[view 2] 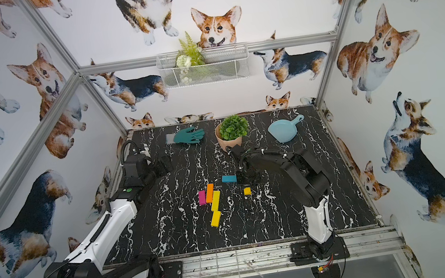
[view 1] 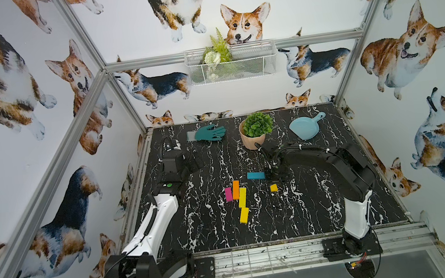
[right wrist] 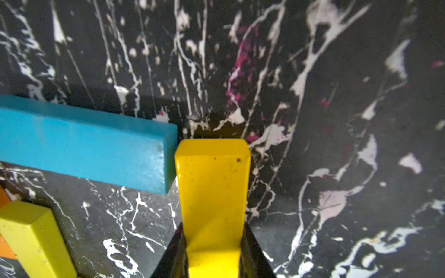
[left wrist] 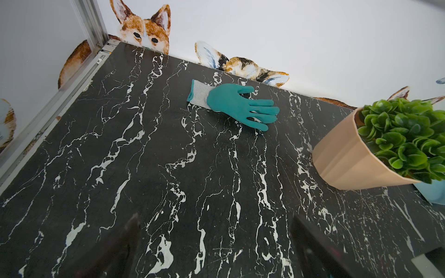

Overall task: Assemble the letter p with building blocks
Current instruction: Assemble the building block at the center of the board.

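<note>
Gripped yellow block (right wrist: 213, 180) in right gripper (right wrist: 213, 240), tip just beside end of teal block (right wrist: 84, 142); held left gripper (left wrist: 216, 245) wide open near glove (left wrist: 236, 106); saw pink block (view 1: 228, 194), orange block (view 1: 235, 190), two more yellow blocks (view 1: 242, 197) (view 1: 244, 215) clustered nearby

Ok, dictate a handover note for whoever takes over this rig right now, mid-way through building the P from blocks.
Left gripper: open, empty, over the table at back left, away from the blocks.
Right gripper: shut on the held yellow block, at the teal block's right end; contact unclear.
Lying loose: pink block, orange block and middle yellow block side by side; near yellow block just nearer the robot.
Done: teal block lies crosswise; no P yet.
Left: probably set the held block as a loop side, then finish loop and stem.
</note>
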